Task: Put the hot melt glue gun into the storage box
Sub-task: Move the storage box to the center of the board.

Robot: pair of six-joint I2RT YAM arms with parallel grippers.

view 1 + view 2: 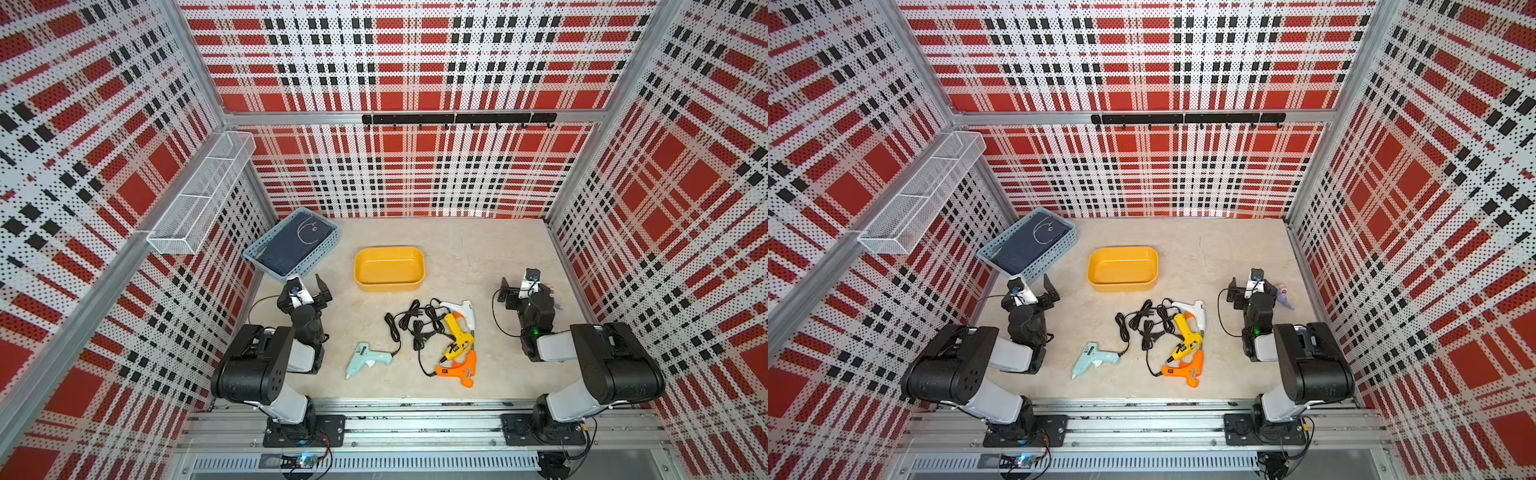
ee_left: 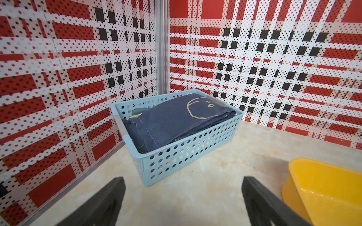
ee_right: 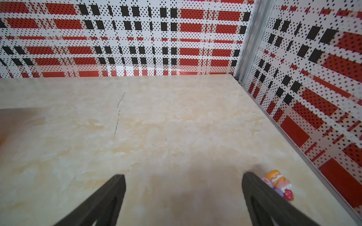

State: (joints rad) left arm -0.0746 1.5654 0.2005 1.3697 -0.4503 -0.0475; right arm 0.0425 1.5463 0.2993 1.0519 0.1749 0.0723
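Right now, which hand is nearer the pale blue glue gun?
Left. The left hand is just past the blue gun, toward the basket; the right hand lies past the cords and yellow gun.

A: What pattern covers the perforated wall panels (image 1: 415,62)?
B: Plaid: red blocks, white bands and small black squares, dotted throughout. The smooth stone-look tabletop (image 1: 490,257) is cream with beige marbling.
A: And at the centre of a top view?
B: The shallow mustard-yellow plastic storage box (image 1: 388,286), one flat colour. Below it lie the pale mint plastic glue gun (image 1: 365,357), the white plastic glue gun (image 1: 461,308), the yellow plastic glue gun (image 1: 455,332) with black trim, and the bright orange plastic glue gun (image 1: 461,370). Their tangled cords (image 1: 417,334) are black.
A: Left of centre?
B: The pale blue hole-patterned plastic basket (image 1: 316,257) holds a folded navy cloth (image 1: 291,249) bearing a cream line drawing. The wire mesh rack (image 1: 199,195) above it is white.
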